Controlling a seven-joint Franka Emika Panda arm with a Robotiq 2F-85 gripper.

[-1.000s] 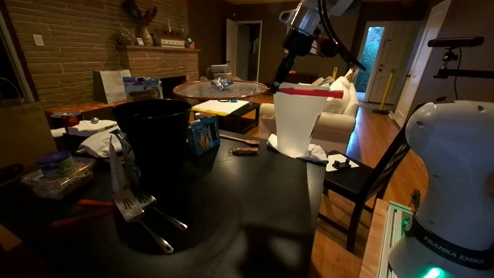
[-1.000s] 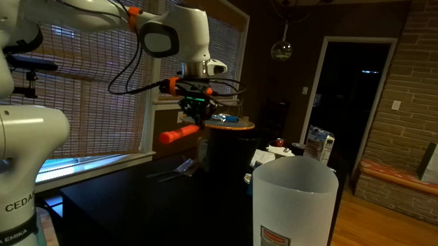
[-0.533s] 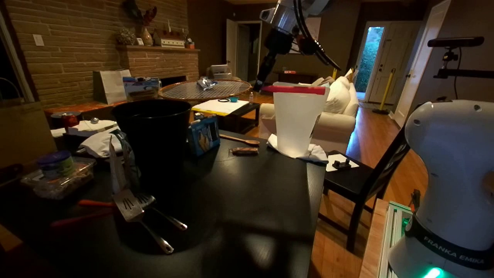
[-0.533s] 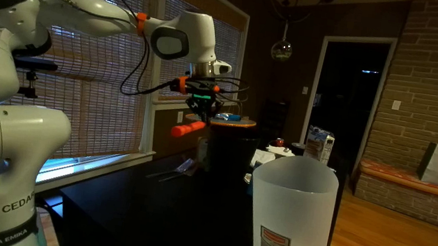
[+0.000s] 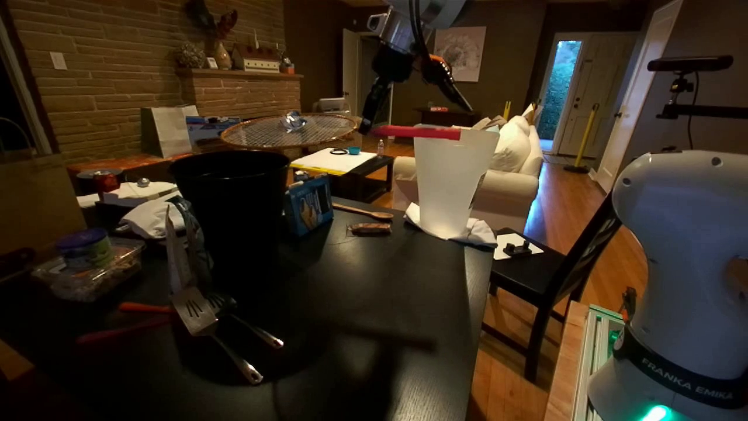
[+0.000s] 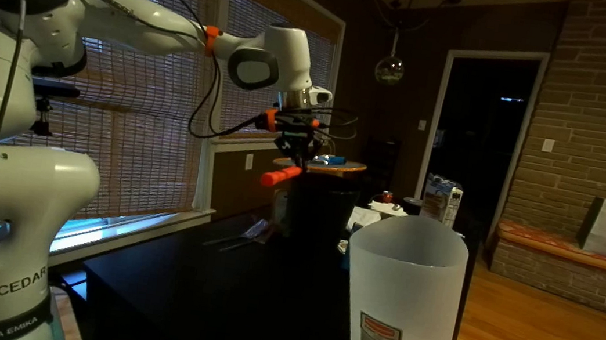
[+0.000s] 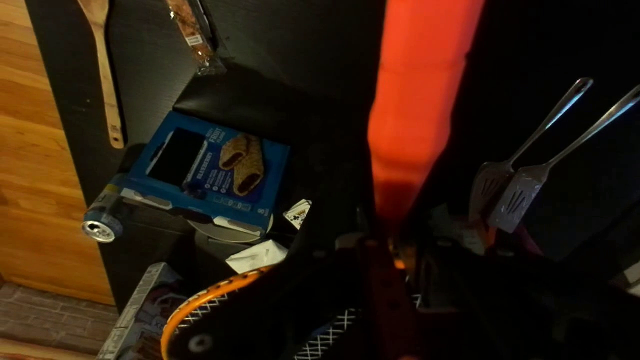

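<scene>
Racket [image 5: 336, 131] is held by the gripper [image 5: 365, 127], roughly level above the table [image 5: 374, 275], fingers [image 5: 372, 108] pinched on the narrow stretch between handle [image 5: 418, 133] and head [image 5: 257, 135]; the contact itself is dark. In that exterior view the red-orange handle points to three o'clock and the strung head to nine. A foil-like packet [image 5: 293, 121] rests on the head, which presumably accounts for the flat hold: tilt would likely let it slide. A black bin [image 5: 231, 204] stands upright at eight o'clock from the grip; whether the head overhangs it cannot be told. In the wrist view, a blue box [image 7: 215, 170] sits at ten o'clock, metal spatulas [image 7: 531, 176] at two.
</scene>
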